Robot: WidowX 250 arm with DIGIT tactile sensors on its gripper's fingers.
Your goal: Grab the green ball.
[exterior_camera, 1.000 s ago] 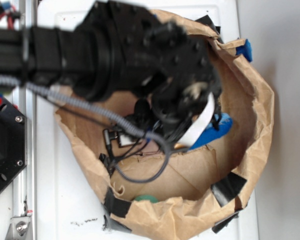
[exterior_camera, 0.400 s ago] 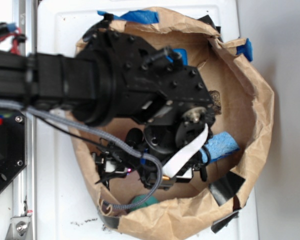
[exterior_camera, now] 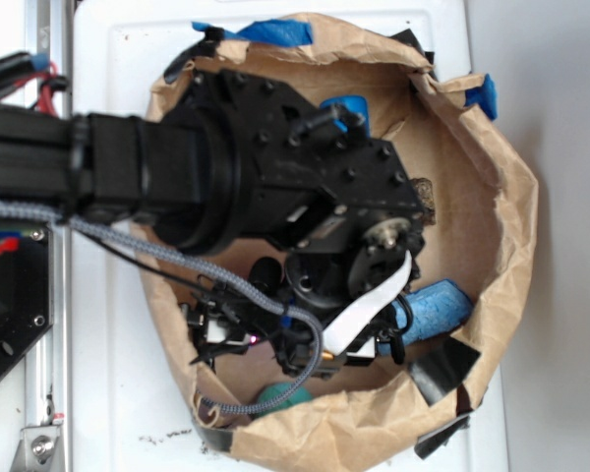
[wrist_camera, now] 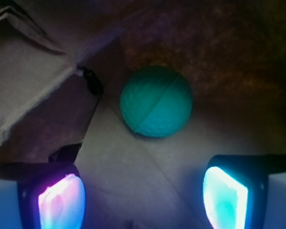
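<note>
The green ball (wrist_camera: 156,101) lies on the brown paper floor of the bag, round and teal-tinged, with a seam across it. In the exterior view the green ball (exterior_camera: 280,397) peeks out by the bag's near wall, partly hidden by a cable. My gripper (wrist_camera: 143,200) hovers just short of it, open, its two glowing pads (wrist_camera: 62,202) wide apart with nothing between them. From outside, the gripper (exterior_camera: 290,354) sits low inside the bag under the black arm, which hides most of it.
The crumpled brown paper bag (exterior_camera: 501,197) walls the space on all sides. A blue sponge block (exterior_camera: 435,307) lies at the right inside. A folded paper flap (wrist_camera: 24,71) rises left of the ball. Black tape patches (exterior_camera: 442,369) hold the rim.
The arm has moved toward the bag's near wall, bringing the gripper close over the green ball. In the last step the shift is small.
</note>
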